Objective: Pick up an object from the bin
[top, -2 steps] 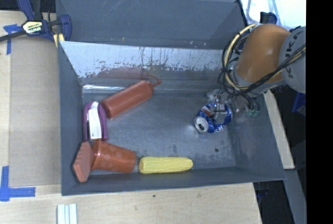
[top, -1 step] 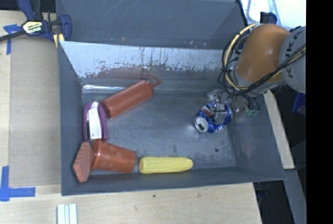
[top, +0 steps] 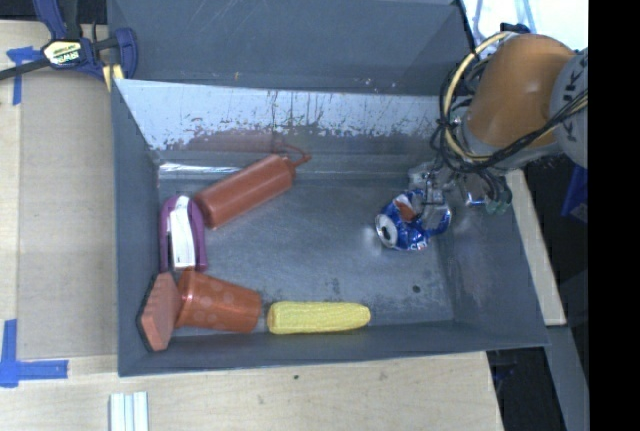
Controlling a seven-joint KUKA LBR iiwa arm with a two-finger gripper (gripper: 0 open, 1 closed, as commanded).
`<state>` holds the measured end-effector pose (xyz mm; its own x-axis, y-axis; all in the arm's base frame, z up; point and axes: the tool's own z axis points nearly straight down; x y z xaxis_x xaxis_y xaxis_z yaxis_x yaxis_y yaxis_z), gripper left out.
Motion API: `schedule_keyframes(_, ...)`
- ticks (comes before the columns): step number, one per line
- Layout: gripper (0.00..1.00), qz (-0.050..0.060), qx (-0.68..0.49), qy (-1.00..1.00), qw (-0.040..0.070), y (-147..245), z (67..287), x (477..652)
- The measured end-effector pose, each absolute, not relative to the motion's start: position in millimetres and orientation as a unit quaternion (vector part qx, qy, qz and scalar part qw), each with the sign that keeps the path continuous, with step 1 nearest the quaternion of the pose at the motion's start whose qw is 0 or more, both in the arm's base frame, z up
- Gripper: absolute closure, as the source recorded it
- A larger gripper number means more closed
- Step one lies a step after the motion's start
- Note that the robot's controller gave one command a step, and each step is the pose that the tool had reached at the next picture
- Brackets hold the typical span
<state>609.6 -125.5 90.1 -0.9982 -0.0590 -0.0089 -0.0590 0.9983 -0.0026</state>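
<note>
Blue-and-white crushed can [top: 404, 229] right of centre in the bin [top: 290, 49], end effector [top: 432, 197] right at its far-right edge.
Left to right we see: brown block [top: 157, 312] in the near-left corner, touching a red-brown cup [top: 218, 305] lying on its side; purple-and-white stapler-like item [top: 182, 233] just behind them; reddish bottle [top: 246, 189] lying diagonally further back; yellow corn cob [top: 318, 317] along the near wall; then the can, well apart from the rest. We can't tell if the end effector is apart or together, or if it touches the can.
</note>
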Motion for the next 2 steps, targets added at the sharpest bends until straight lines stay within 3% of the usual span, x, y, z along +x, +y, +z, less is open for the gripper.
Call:
schedule_keyframes(1, 1.0, -0.001, -0.037, 0.999, 0.007, -122.1, 189.5, 610.2)
schedule_keyframes(2, 1.0, -0.001, -0.045, 0.999, 0.004, -111.8, 228.0, 623.3)
